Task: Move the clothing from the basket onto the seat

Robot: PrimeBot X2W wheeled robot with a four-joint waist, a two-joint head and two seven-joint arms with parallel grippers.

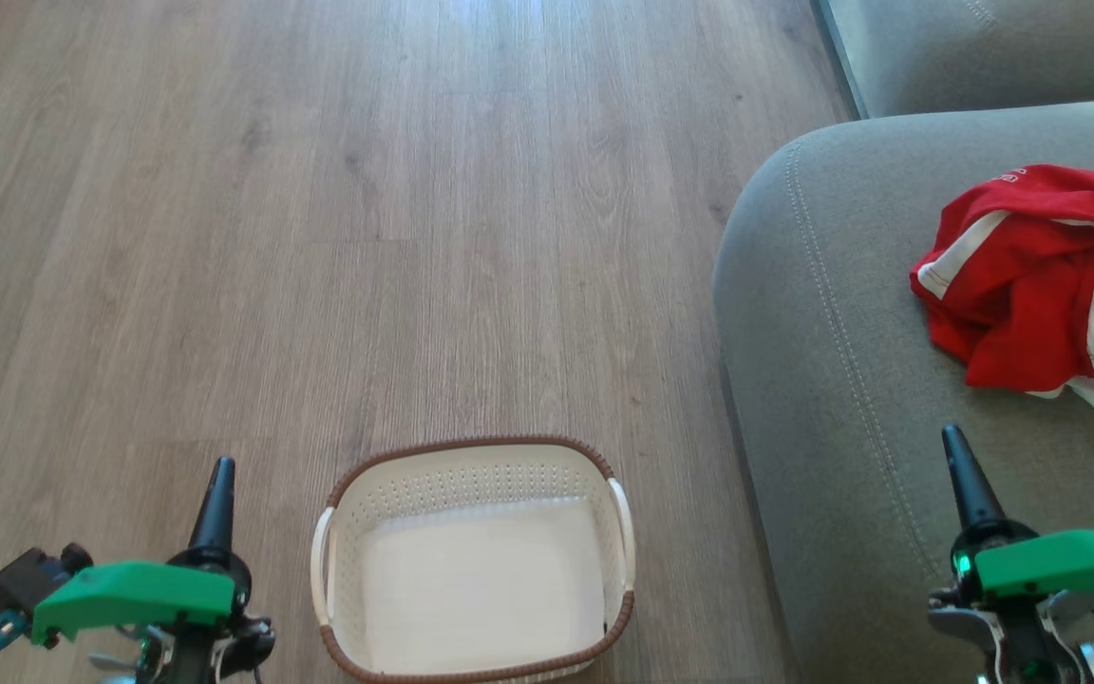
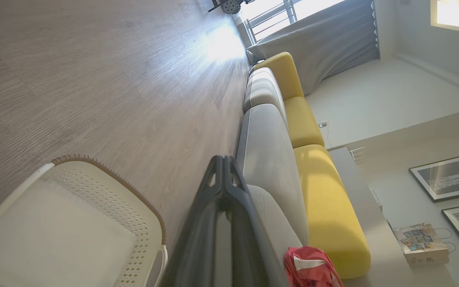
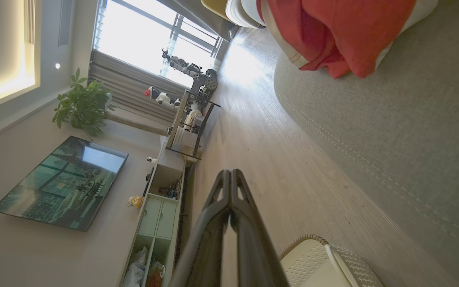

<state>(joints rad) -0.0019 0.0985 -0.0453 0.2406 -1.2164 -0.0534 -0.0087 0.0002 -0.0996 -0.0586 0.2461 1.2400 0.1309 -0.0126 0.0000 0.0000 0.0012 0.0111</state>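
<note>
The red clothing with white stripes lies crumpled on the grey seat at the right; it also shows in the left wrist view and the right wrist view. The cream basket with a brown rim stands on the floor at bottom centre, and nothing lies inside it. My left gripper is shut and holds nothing, left of the basket. My right gripper is shut and holds nothing, over the seat just below the clothing.
Wooden floor stretches ahead and to the left. A second grey cushion sits at the top right. The wrist views show yellow back cushions, a wall television and a low cabinet.
</note>
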